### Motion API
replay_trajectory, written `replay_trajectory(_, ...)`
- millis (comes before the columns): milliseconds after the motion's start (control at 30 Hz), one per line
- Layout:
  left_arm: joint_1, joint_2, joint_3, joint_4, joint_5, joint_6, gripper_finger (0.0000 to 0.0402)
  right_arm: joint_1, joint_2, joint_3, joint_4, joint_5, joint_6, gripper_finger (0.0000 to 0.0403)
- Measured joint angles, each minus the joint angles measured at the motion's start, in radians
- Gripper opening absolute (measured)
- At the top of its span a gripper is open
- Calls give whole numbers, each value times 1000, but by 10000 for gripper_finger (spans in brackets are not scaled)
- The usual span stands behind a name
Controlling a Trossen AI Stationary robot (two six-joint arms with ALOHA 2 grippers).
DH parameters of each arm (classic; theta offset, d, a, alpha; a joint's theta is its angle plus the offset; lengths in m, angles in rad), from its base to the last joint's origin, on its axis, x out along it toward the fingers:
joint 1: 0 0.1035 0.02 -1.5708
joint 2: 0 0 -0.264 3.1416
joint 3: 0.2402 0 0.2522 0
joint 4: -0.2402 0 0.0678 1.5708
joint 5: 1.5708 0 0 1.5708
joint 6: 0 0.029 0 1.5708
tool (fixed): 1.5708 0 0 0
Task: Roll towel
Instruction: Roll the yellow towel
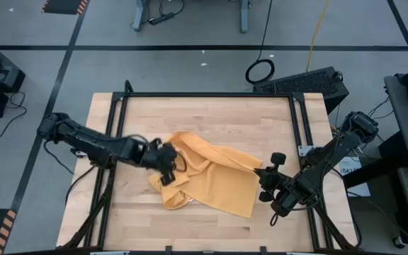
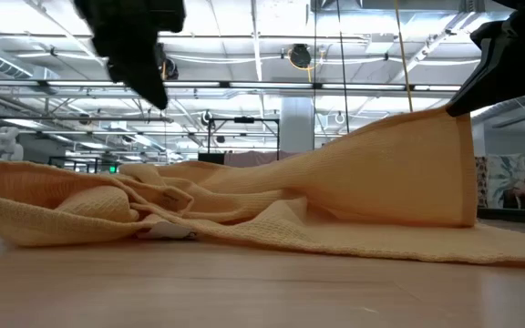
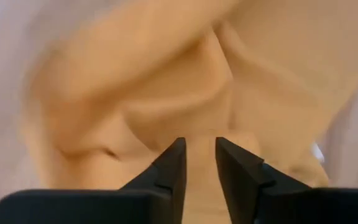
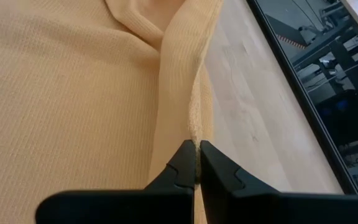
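High view: one towel [image 1: 214, 180], crumpled at table centre, right gripper on one end, left gripper above the other.

Hidden in part: towel's 9 o'clock end bunched under the left gripper [image 1: 167, 168]; fingers [image 3: 169, 171] standing a little apart in the left wrist view, with cloth just ahead, none of it caught between them. At 3 o'clock, right gripper [image 1: 265, 175] pinched tight on the towel's raised edge, lifted clear of the wood in the low view. Free lower corner pointing toward 5 o'clock. Bare table [image 1: 211, 113] wide open toward 12 o'clock, with a narrower strip at 6 o'clock. Small white tag, probably a label, near the folds. Count: one towel, two arms, one table.
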Motion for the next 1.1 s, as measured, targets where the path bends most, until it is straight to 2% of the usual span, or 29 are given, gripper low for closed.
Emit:
replay_trajectory(100,-90,7,-18,5,0,-228,126,0,0,0,0,0,-2,0)
replay_trajectory(167,-139,3,-33,11,-39,-362,150,0,0,0,1,0,-3,0)
replay_trajectory(400,-223,45,-105,46,-86,-669,227,0,0,0,2,-21,-11,0)
replay_trajectory(500,-223,93,-115,48,-79,-729,248,0,0,0,2,-29,-15,0)
replay_trajectory(700,-215,179,-115,116,-43,-758,272,0,0,-1,3,-49,-38,0)
replay_trajectory(833,-213,216,-115,178,-32,-759,272,1,0,-1,3,-50,-38,0)
replay_trajectory(933,-212,244,-115,209,-30,-758,257,1,0,-1,3,-49,-42,0)
replay_trajectory(1000,-212,255,-115,212,-30,-754,234,1,0,-1,3,-49,-42,0)
replay_trajectory(1100,-215,259,-114,207,-53,-734,168,1,0,-1,3,-49,-45,0)
